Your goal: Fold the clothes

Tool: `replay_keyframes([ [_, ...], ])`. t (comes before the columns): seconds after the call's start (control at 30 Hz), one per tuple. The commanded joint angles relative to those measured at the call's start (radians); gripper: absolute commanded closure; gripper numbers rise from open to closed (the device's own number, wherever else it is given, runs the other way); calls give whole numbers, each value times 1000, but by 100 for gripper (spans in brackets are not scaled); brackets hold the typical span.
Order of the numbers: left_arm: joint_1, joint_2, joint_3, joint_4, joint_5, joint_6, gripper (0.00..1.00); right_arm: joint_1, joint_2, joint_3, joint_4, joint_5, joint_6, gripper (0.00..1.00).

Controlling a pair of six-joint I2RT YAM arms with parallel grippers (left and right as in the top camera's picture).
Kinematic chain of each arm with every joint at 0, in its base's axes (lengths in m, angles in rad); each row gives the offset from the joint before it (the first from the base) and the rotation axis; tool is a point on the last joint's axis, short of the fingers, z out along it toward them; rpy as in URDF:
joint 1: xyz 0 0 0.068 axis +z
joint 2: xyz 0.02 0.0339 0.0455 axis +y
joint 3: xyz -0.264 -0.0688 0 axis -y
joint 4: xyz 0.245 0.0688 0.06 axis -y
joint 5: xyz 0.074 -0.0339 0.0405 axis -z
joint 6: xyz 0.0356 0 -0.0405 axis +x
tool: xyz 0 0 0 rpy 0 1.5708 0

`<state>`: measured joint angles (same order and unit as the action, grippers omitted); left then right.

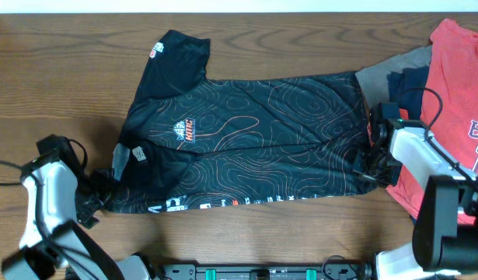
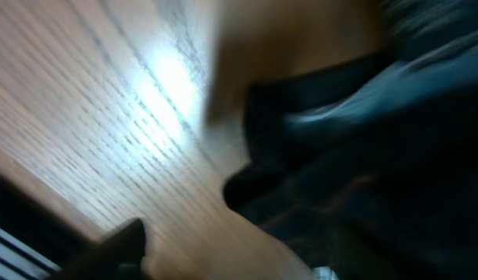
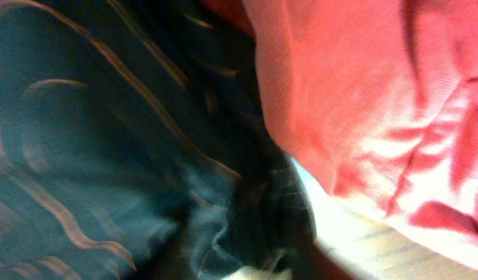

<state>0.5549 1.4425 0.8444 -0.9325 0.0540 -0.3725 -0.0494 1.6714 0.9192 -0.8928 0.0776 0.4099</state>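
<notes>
The clothes' black jersey (image 1: 254,132) with orange contour lines lies spread across the table, its lower part folded over. My left gripper (image 1: 99,190) is at the jersey's lower left corner. In the blurred left wrist view one dark finger (image 2: 118,249) shows with bare wood beside it, and the jersey (image 2: 378,155) lies apart to the right. My right gripper (image 1: 371,165) sits at the jersey's right edge. The right wrist view is blurred: jersey cloth (image 3: 106,140) fills the left, and the fingers cannot be made out.
A red T-shirt (image 1: 456,101) lies at the right edge, under my right arm, and shows again as the red T-shirt (image 3: 363,85). A grey garment (image 1: 376,74) and a navy one (image 1: 406,78) stick out beside it. A black rail (image 1: 262,272) runs along the front edge.
</notes>
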Motion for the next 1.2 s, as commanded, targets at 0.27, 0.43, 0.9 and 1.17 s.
replay_keyframes([
  [0.27, -121, -145, 122, 200, 200, 119, 2, -15, -195, 128, 2, -92, -89, 10],
  [0.43, -267, -89, 189, 311, 200, 214, 2, -15, -201, 128, -5, -112, -101, 10],
  [0.9, -415, 437, 656, 388, 230, 414, 2, -15, -201, 128, -31, -112, -100, 11],
  [1.17, -419, 699, 764, 659, 226, 433, 2, -15, -201, 128, -37, -116, -92, 12],
])
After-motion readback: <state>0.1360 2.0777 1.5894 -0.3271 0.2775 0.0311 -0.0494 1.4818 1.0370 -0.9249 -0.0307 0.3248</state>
